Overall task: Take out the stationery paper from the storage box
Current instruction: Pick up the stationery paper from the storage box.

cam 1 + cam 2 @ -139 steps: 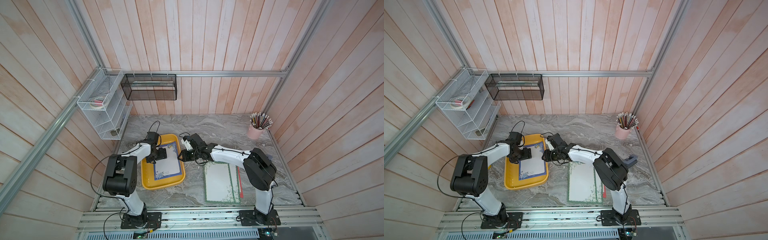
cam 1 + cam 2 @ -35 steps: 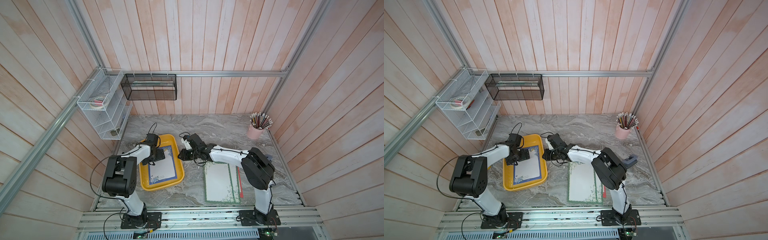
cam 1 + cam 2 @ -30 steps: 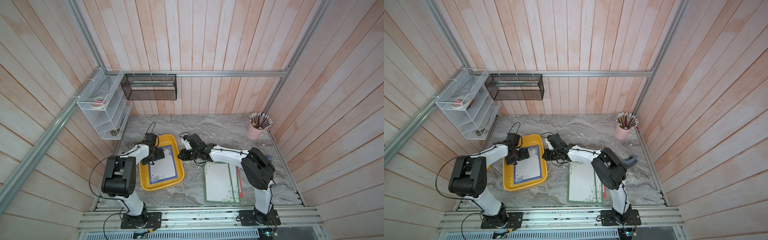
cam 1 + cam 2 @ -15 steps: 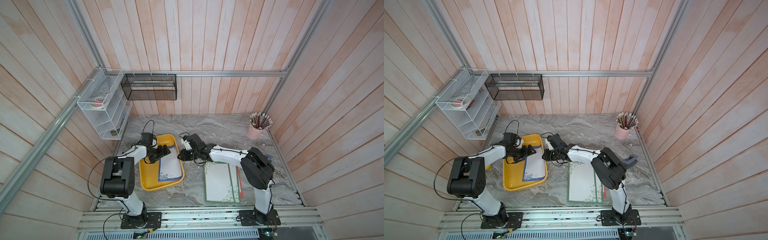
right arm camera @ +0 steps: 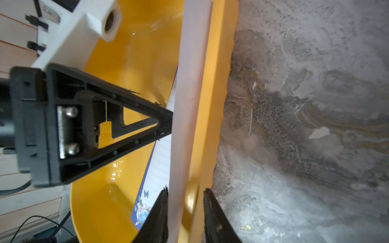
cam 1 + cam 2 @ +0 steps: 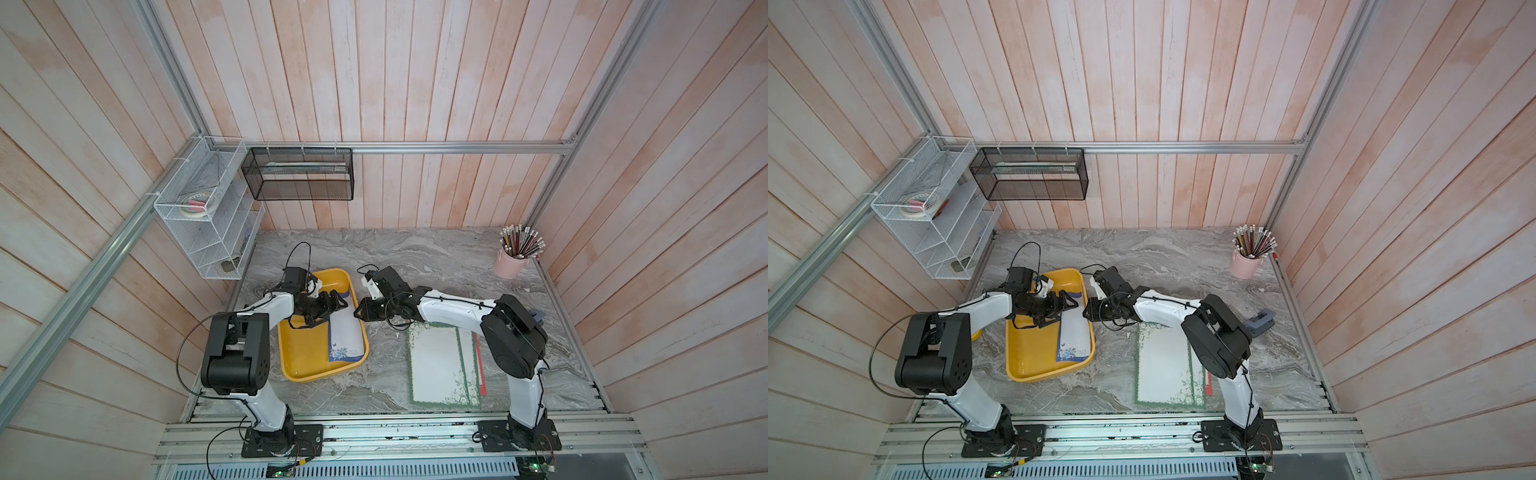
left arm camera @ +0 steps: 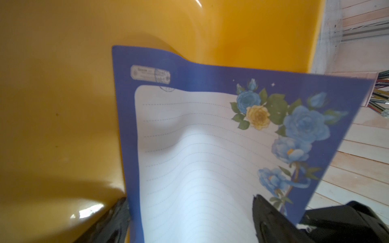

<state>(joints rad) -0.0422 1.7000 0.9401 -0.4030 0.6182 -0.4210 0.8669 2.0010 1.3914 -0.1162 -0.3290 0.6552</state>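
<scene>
Paper with a blue border leans on the wall of the yellow box; left gripper gapes open across it, right gripper straddles wall and sheet, grip unclear.

One sheet in the storage box; other sheets right of it on the table.

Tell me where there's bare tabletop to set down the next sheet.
Free: the back strip of table between the storage box and the pencil cup; the front gap between the box and the sheets already out. Crowded: the box's right rim, where left gripper and right gripper meet at the blue sheet.
</scene>
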